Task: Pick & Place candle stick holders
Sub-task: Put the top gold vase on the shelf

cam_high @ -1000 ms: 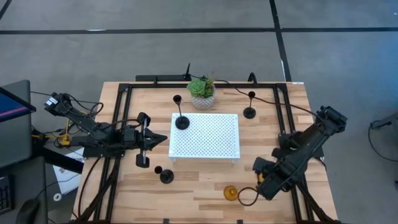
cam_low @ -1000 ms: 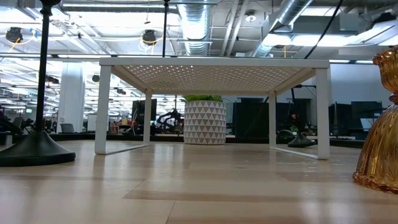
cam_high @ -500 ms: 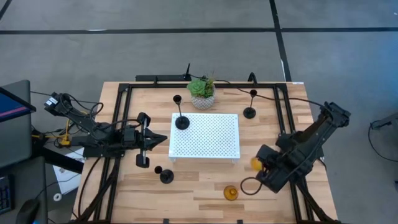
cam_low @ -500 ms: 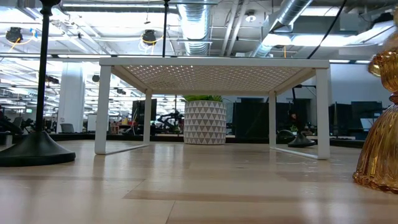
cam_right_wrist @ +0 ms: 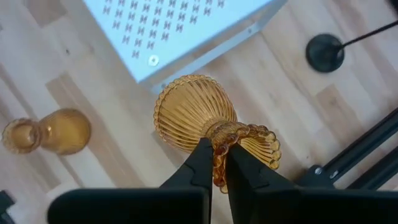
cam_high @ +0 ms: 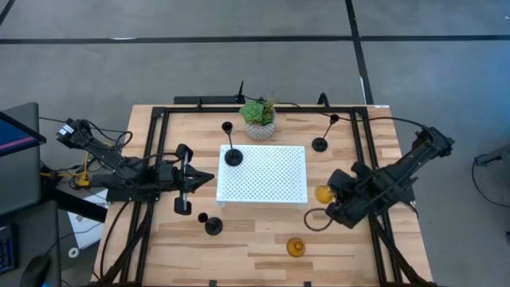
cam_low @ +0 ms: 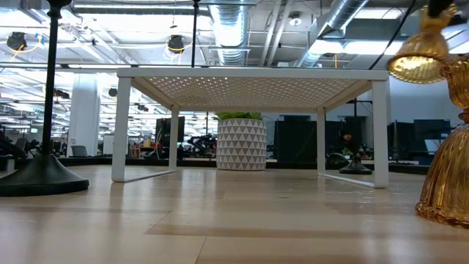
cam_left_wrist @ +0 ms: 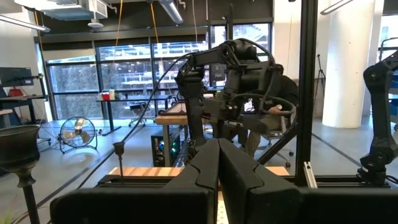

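Observation:
My right gripper (cam_high: 328,199) is shut on a squat amber holder (cam_high: 323,194), in the air just off the right near corner of the white perforated rack (cam_high: 263,174). It shows high at the right of the low view (cam_low: 416,59). The second amber holder (cam_high: 296,247) stands on its base near the front edge. One tall black holder (cam_high: 233,156) stands on the rack's far left corner. Another tall black holder (cam_high: 320,144) stands on the table beyond the rack. The short black holder (cam_high: 213,226) stands near left. My left gripper (cam_high: 209,178) is shut and empty, left of the rack. My right gripper pinches the amber holder's beaded waist (cam_right_wrist: 225,134) between its two fingers (cam_right_wrist: 203,163), between the wide ribbed base (cam_right_wrist: 186,112) and the smaller cup (cam_right_wrist: 264,148). The fingers slant down from the table's right near side. The holder is lifted clear of the table and tilted.
A green plant in a white patterned pot (cam_high: 259,119) stands at the far edge behind the rack. The black frame rails (cam_high: 362,151) run along the table's sides. Bare wood lies between the rack and the front edge.
My right gripper has gone up and toward the far edge, closing on the rack's right near corner. It carries the amber holder, which now hangs clear of the table. The other amber holder has stayed in place.

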